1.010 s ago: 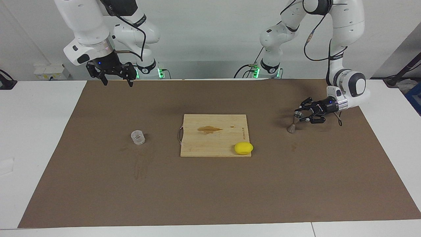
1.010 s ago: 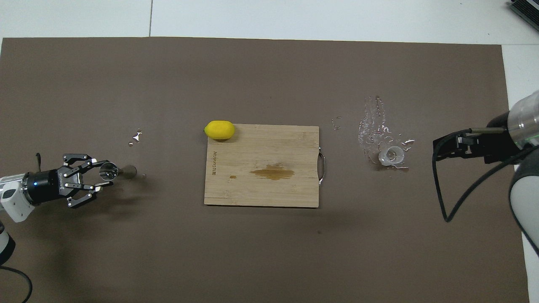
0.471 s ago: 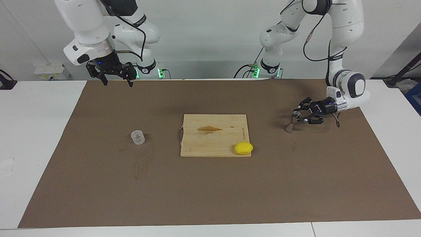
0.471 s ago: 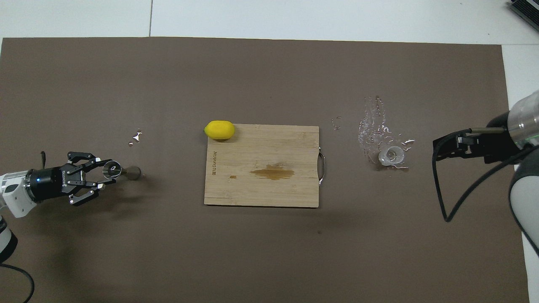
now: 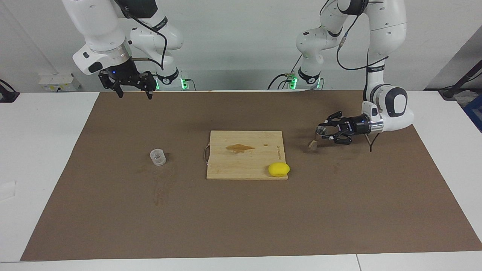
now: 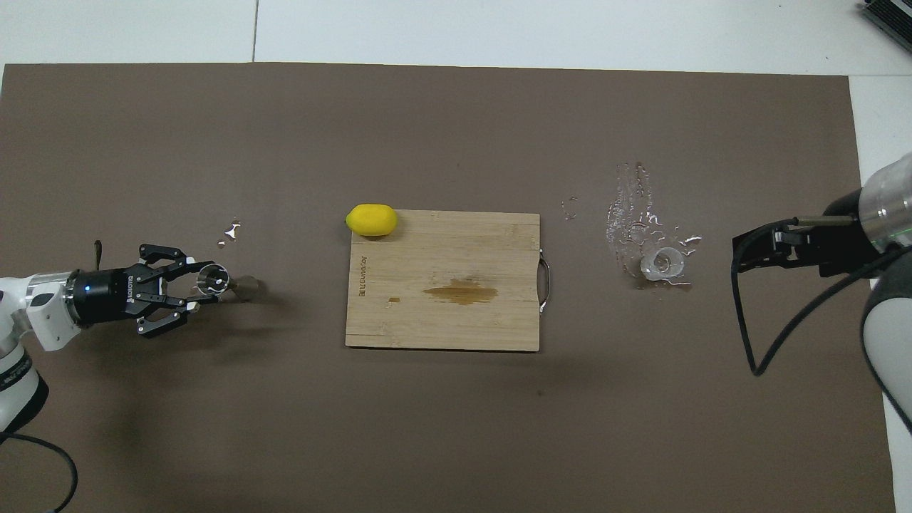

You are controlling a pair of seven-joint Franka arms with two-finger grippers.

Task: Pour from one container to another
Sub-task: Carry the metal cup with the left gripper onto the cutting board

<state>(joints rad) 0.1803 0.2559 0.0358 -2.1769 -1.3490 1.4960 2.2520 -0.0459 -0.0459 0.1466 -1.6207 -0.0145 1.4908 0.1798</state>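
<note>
Wooden cutting board (image 5: 244, 154) mid-table on brown mat (image 5: 241, 218), dark stain (image 5: 240, 148) on its surface. Yellow lemon (image 5: 279, 169) at board's corner farthest from robots, toward left arm's end.

White table (image 5: 45, 158) bears brown mat (image 5: 241, 210), board (image 5: 244, 160), cup (image 5: 157, 157).

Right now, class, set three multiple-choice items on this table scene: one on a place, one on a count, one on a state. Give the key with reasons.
1. Where does the lemon lie?
A. at a corner of the cutting board
B. inside the clear cup
C. in the right gripper

2. How many lemons are there?
A. one
B. two
C. three

3. What is the left gripper doing?
A. hanging open and empty
B. gripping the metal jigger, tilted
C. holding the clear cup

Key: 1 A, the lemon overlaps the board's corner; 2 A, only one yellow fruit shows; 3 B, its fingertips clasp the jigger's upper cone.
</note>
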